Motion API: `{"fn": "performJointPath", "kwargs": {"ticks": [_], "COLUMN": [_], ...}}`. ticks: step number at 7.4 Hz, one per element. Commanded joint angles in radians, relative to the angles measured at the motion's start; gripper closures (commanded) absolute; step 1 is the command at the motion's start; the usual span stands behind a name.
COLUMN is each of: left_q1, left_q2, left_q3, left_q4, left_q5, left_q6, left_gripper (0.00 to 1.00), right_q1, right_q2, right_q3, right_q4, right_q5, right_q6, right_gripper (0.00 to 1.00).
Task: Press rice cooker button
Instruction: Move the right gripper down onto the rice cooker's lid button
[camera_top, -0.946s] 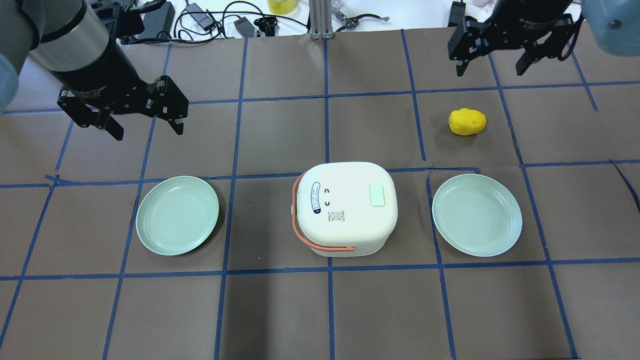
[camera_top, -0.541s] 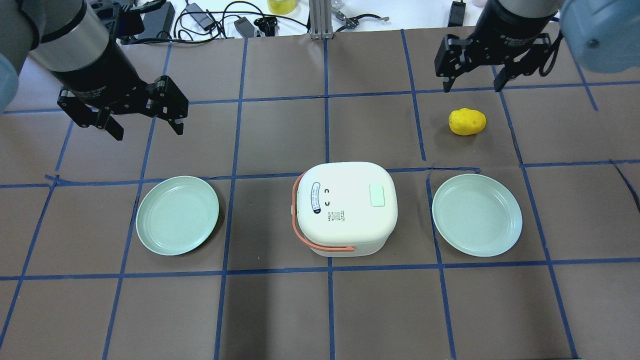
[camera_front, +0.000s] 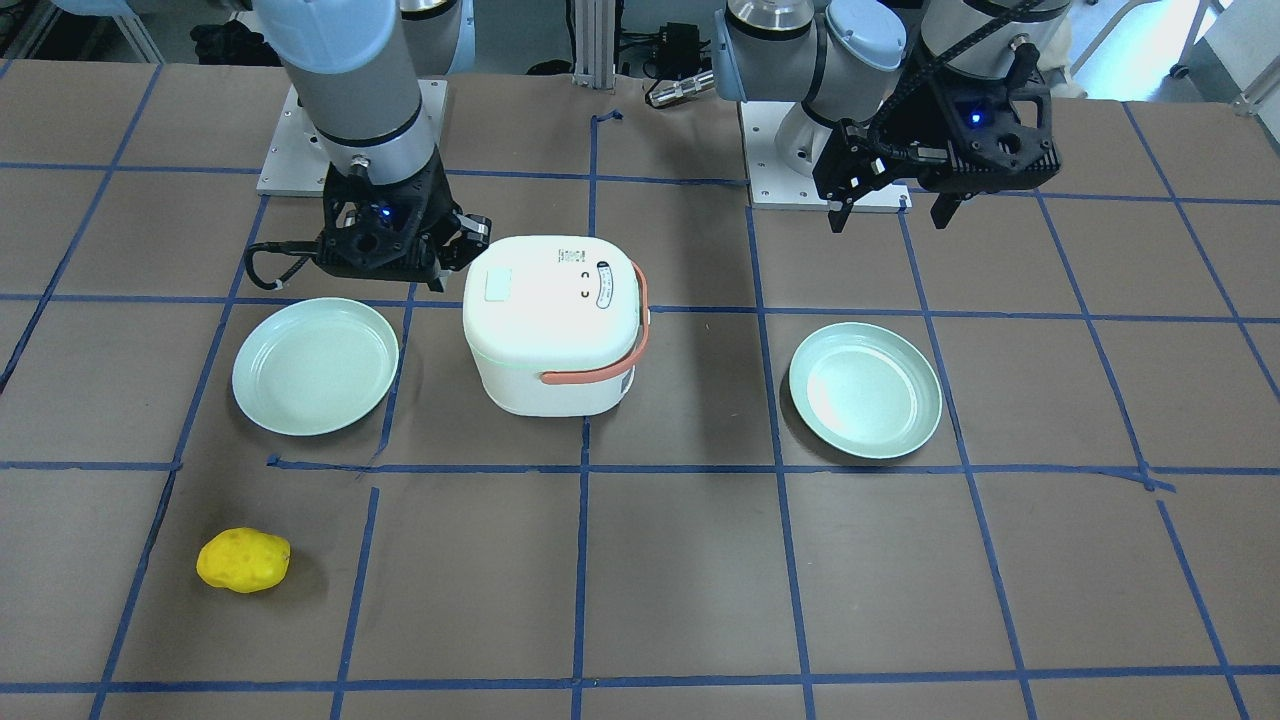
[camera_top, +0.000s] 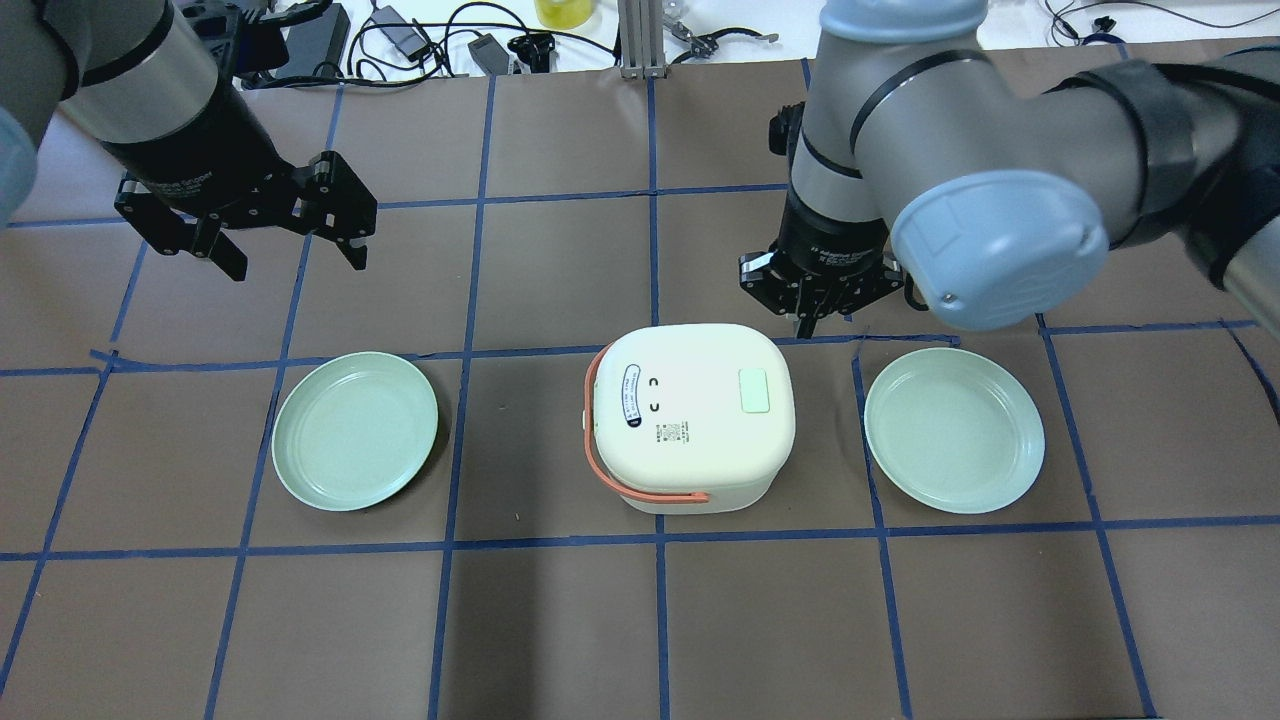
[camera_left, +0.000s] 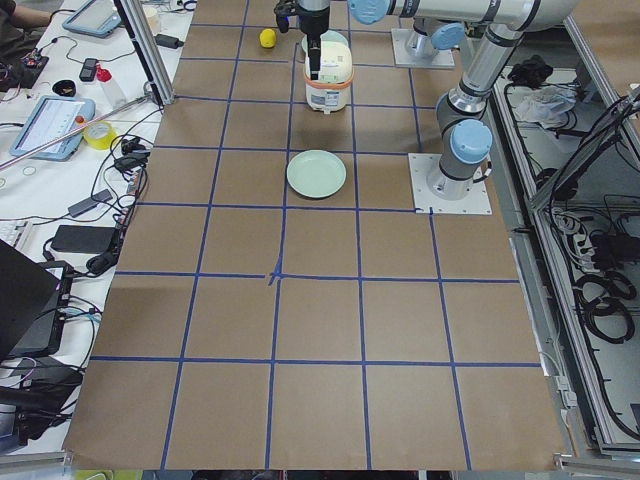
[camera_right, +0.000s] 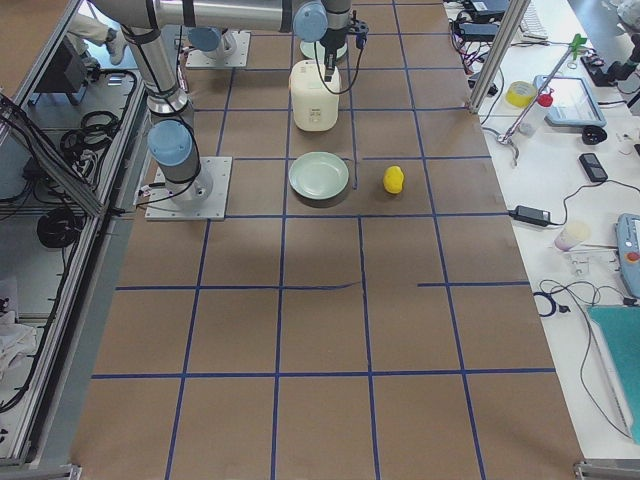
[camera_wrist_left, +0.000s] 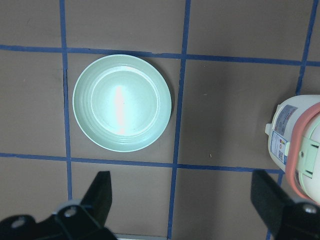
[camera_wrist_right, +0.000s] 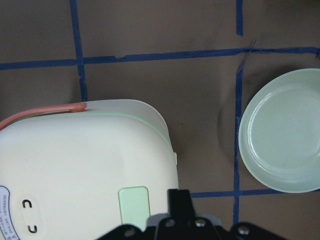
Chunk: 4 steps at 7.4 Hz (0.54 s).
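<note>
The white rice cooker (camera_top: 690, 440) with an orange handle stands mid-table, with a pale green button (camera_top: 753, 390) on the right part of its lid. My right gripper (camera_top: 806, 322) is shut and empty, pointing down just beyond the cooker's far right corner. In the right wrist view its closed fingertips (camera_wrist_right: 179, 196) sit over the lid edge, a little to the right of the button (camera_wrist_right: 134, 202). My left gripper (camera_top: 290, 245) is open and empty, hovering far left of the cooker, above and behind the left plate.
A pale green plate (camera_top: 355, 430) lies left of the cooker and another (camera_top: 953, 430) right of it. A yellow lumpy object (camera_front: 243, 560) lies beyond the right plate; my right arm hides it in the overhead view. Cables and tools lie along the far edge.
My right arm has swung from the far right corner in and down to the cooker's far right corner, and its gripper has shut. The left arm has not moved.
</note>
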Motion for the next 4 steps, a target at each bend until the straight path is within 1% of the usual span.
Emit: {"fn": "performJointPath", "kwargs": {"ticks": [1,4], "left_q1": [0.0,0.0], "left_q2": [0.0,0.0], "left_q3": [0.0,0.0], "left_q4": [0.0,0.0], "left_q5": [0.0,0.0], "left_q6": [0.0,-0.001], "left_gripper": [0.0,0.0], "right_q1": [0.048,0.052], "right_q2": [0.007,0.025], "right_q3": [0.074,0.088], "right_q4": [-0.092,-0.103], "right_q5": [0.001,0.0], "right_q6": [0.023,0.022], "right_gripper": [1.0,1.0]}}
